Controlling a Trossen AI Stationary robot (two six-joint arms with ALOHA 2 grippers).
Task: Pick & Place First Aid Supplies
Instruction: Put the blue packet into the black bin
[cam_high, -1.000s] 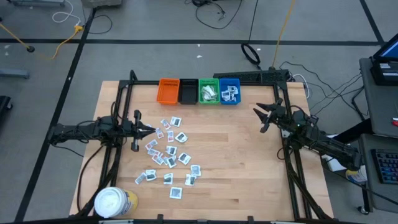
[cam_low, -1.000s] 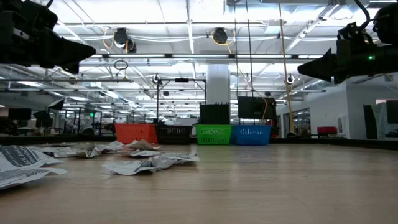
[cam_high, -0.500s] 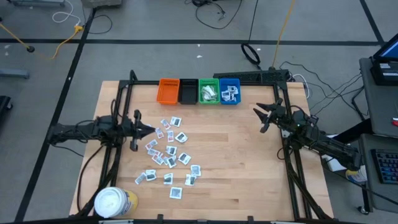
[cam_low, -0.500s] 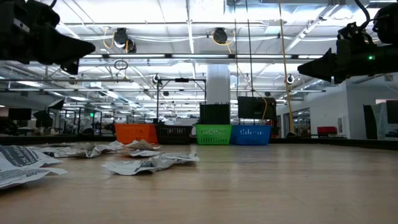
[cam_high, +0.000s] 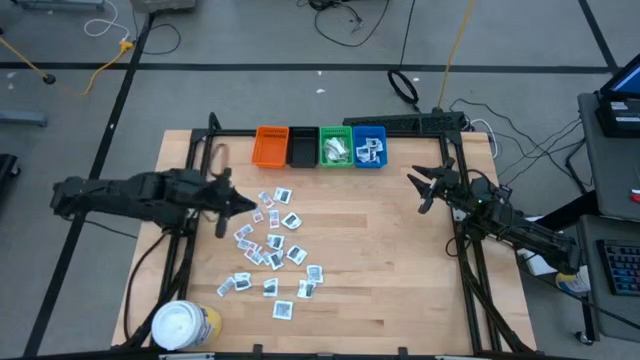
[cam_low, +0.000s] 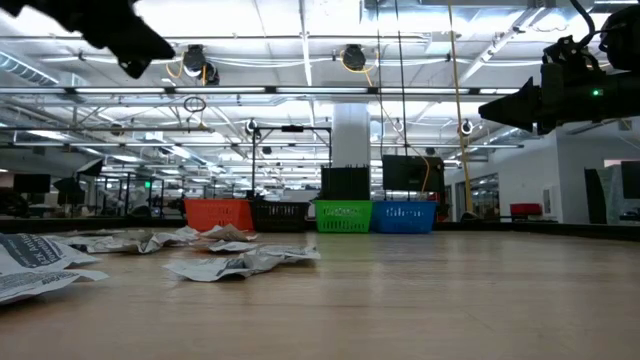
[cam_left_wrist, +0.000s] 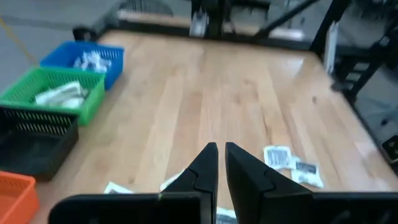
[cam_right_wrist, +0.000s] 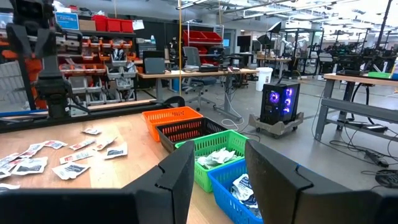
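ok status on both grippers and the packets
Left gripper shut, empty, above the scattered packets. Right gripper open, parked right side. Nothing blocking.

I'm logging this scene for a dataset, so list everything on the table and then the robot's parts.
Packets: dozens, white with dark print, scattered left of table centre.
Orange bin: one, far edge, looks empty.
Black bin: one, beside orange.
Green bin: one, holds strip wrappers.
Blue bin: one, holds white sachets.
Tub: one, yellow, white lid, near-left corner.
Table: one, wooden.
Left gripper: shut, above packets.
Right gripper: open, right side.
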